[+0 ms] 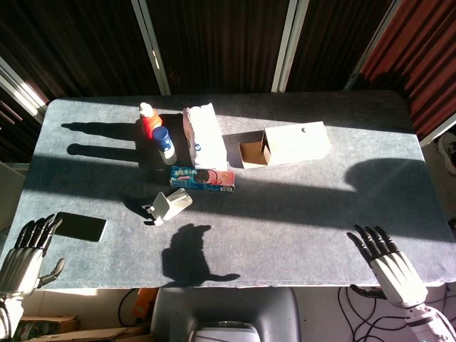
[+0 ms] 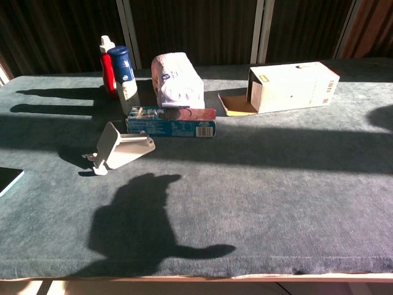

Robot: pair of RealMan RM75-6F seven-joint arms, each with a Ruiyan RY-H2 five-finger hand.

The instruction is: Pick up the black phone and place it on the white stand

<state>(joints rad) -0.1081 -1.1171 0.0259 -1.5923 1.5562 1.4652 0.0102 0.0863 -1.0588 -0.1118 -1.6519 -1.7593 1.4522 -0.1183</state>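
Note:
The black phone (image 1: 80,226) lies flat near the table's front left edge; only its corner (image 2: 9,179) shows at the left border of the chest view. The white stand (image 1: 169,205) sits to the phone's right, near the middle front of the table, and shows as a tilted wedge (image 2: 121,149) in the chest view. My left hand (image 1: 28,251) hovers at the front left corner, fingers apart and empty, its fingertips close to the phone's left end. My right hand (image 1: 385,263) stays at the front right edge, fingers spread, holding nothing.
Behind the stand lies a blue snack box (image 1: 203,178). Further back stand a red bottle (image 1: 147,118), a blue-capped bottle (image 1: 164,143) and a white tissue pack (image 1: 204,135). An open cardboard box (image 1: 288,144) lies at the back right. The grey table (image 1: 299,214) is partly shadowed.

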